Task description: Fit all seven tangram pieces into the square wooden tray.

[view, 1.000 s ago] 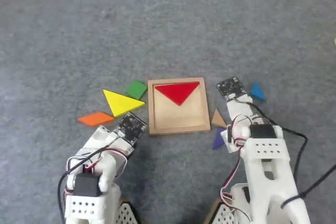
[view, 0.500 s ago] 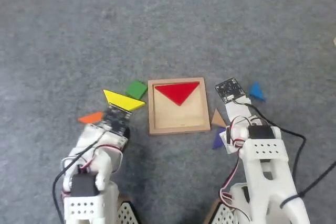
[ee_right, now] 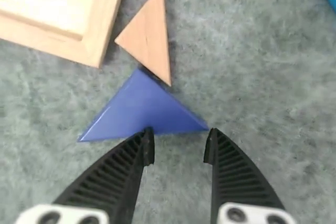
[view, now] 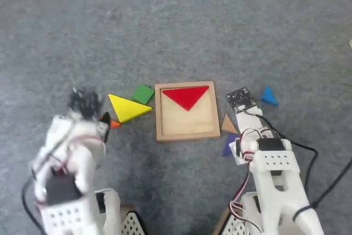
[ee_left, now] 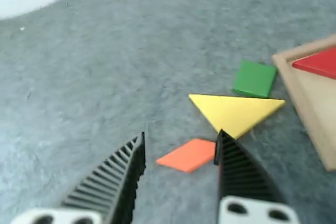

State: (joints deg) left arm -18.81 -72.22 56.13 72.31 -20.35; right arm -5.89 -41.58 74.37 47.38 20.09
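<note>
Left pincer: jaws part-open, nothing held. The orange parallelogram lies flat on the grey worktop, seen between the tips. Beyond it are the yellow triangle and the green square.

Right pincer: jaws part-open and empty, with the tips at the edge of the dark blue triangle. The tan triangle touches that piece's corner and sits just beside the tray wall. The light blue triangle is farther out.

The square wooden tray holds one piece, the red triangle, against the far rim. The other six pieces are outside it.

Versus 1 s ago: the left arm has swung from the tray's near-left corner out to the left and now covers most of the orange piece in the high view. The right arm has barely shifted. The pieces are unmoved.
</note>
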